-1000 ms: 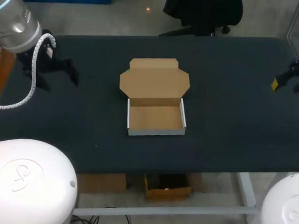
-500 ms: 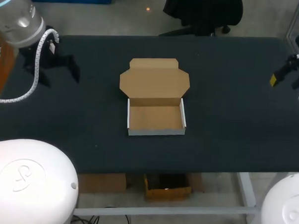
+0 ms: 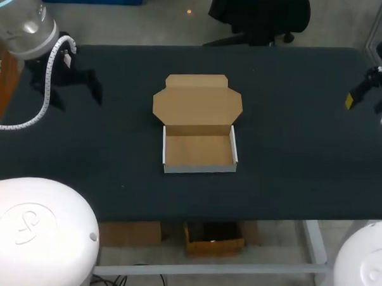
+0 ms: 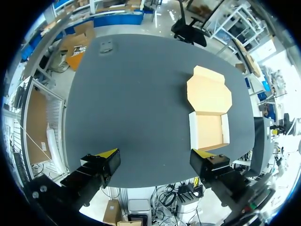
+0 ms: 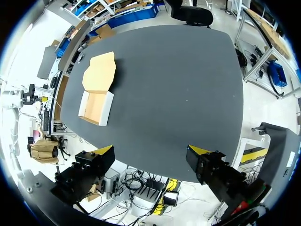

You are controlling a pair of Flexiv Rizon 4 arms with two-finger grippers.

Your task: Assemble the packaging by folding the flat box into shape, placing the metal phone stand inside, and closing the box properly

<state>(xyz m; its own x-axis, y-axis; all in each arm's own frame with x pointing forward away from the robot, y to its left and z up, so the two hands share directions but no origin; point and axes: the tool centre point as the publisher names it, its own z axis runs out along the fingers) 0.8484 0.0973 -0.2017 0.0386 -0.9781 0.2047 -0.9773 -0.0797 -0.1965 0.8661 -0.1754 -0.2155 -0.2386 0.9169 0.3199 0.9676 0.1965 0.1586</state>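
A cardboard box [image 3: 199, 150] sits in the middle of the black table [image 3: 293, 122]. Its shallow tray is folded up with white outer walls, and nothing lies inside it. The brown lid [image 3: 198, 100] lies open and flat behind the tray. My left gripper [image 3: 65, 93] hangs open above the table's far left, well apart from the box. My right gripper [image 3: 365, 103] hangs open above the far right edge. In the left wrist view the gripper [image 4: 155, 160] is open and the box [image 4: 209, 127] lies ahead, off to one side. The right wrist view shows its gripper [image 5: 150, 157] open, with the box [image 5: 96, 106] far ahead. The metal phone stand lies at the table's far left corner.
Bare black table top surrounds the box on all sides. The grey metal phone stand lies on the table's far corner in the left wrist view.
Both arms have drawn slightly back and up toward the table's far side. The box has not moved, and both grippers stay open.
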